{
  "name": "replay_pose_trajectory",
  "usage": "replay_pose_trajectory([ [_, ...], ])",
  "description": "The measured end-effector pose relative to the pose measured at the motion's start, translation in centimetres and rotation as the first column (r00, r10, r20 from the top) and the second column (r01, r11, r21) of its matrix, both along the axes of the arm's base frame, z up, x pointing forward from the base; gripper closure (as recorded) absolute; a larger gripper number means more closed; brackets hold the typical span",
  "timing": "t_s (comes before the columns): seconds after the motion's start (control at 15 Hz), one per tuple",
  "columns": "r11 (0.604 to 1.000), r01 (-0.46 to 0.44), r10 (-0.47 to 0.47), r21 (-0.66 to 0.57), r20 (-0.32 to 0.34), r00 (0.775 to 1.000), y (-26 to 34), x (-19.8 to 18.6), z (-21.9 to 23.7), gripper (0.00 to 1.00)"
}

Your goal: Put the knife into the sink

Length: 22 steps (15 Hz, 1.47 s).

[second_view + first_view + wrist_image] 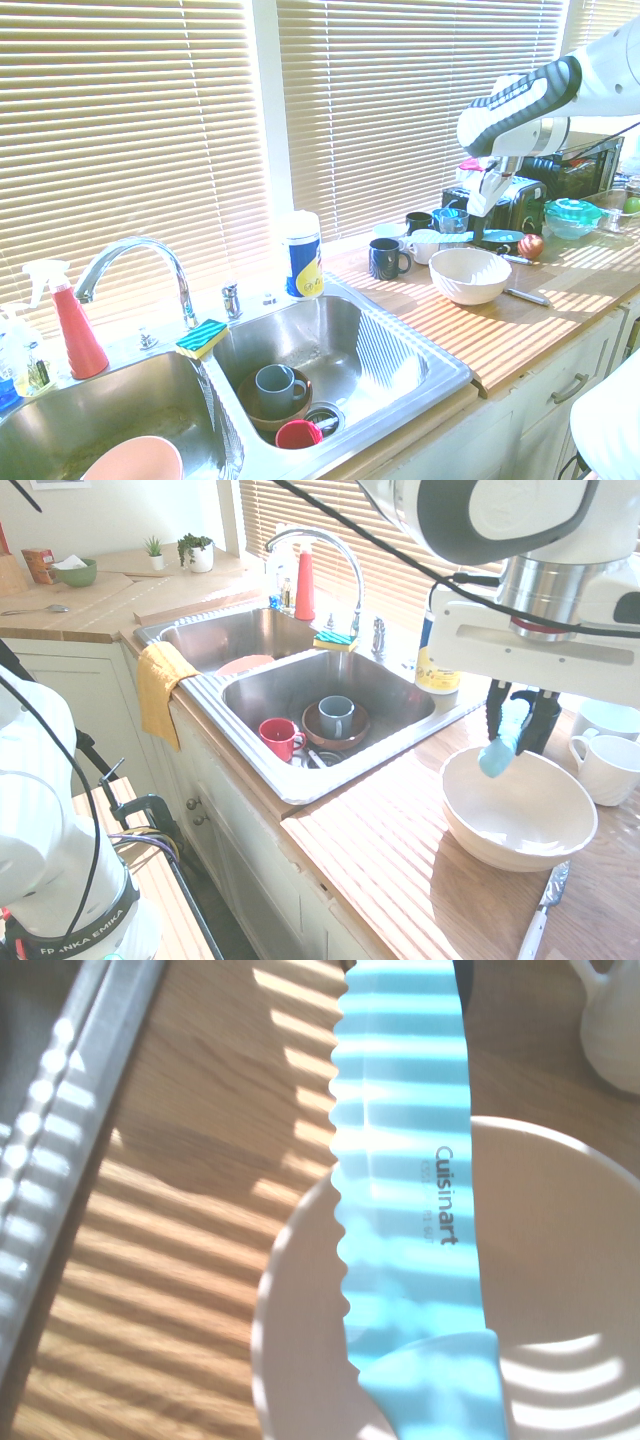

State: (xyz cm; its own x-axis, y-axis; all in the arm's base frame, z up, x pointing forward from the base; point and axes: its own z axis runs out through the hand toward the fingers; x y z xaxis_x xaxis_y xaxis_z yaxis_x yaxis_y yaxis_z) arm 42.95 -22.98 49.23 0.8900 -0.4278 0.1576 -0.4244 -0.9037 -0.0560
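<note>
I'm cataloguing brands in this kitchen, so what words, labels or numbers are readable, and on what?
"Cuisinart": blade of the turquoise knife; the finer print beside it is too small to read.
"FR_NKA EMIKA": black band on the arm, one letter covered.
Canister label: too blurred to read.

The jaws (520,720) are closed on the turquoise knife (505,740), holding it up beside the rim of the white bowl (520,808), which stands on the worktop (370,865) below the jaws. On the picture's left of them lies the sink (300,695), two steel basins under a curved faucet (330,542); the nearer basin has a red mug (281,738) and a brown bowl (350,738) with a grey mug (337,716) in it. Behind the jaws and a little left stands a yellow-labelled canister (437,670). To their right is a white mug (608,768); below them, past the bowl, a white-handled utensil (545,910).
</note>
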Motion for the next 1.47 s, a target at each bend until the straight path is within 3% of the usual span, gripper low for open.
replay_pose_trajectory([
  [0.33, 0.996, 0.028, -0.032, 0.084, 0.049, 0.998, 14.9, -0.1, -2.1, 1.0],
  [0.6, 0.995, -0.051, 0.046, 0.09, 0.053, 0.998, 22.8, -0.2, -8.4, 1.0],
  [1.27, 0.995, 0.039, -0.042, 0.087, 0.031, 0.999, 28.4, 3.7, -24.5, 1.0],
  [1.47, 0.994, 0.064, -0.068, 0.091, 0.038, 0.997, 28.8, 5.5, -26.9, 1.0],
])
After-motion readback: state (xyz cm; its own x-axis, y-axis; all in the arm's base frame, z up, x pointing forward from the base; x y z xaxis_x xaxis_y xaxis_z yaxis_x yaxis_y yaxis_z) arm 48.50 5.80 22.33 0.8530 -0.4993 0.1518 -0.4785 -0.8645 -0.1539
